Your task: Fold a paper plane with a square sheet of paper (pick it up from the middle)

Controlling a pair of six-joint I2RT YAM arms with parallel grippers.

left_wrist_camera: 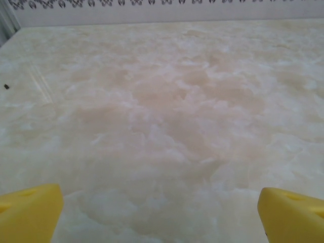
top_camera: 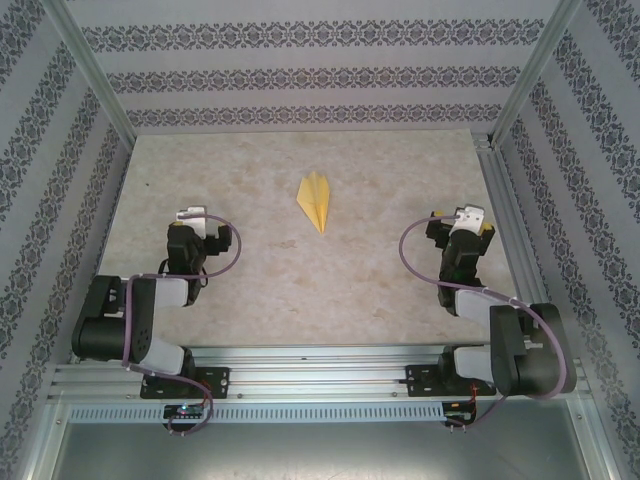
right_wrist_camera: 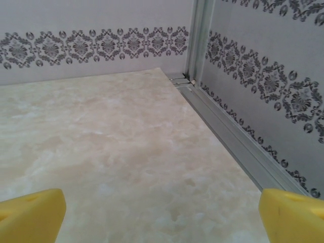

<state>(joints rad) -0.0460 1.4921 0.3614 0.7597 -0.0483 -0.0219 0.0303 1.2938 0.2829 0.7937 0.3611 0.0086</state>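
Yellow paper plane (top_camera: 316, 200): slim creased dart, flat on glossy marbled table (top_camera: 250, 290). Both left gripper (top_camera: 189, 214) and right gripper (top_camera: 468, 214): jaws apart, empty.

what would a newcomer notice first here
The yellow paper plane lies alone in the middle of the pale marbled table. The left pincer and right pincer rest open and empty on either side of it, well apart from it and nearer the arms' bases.
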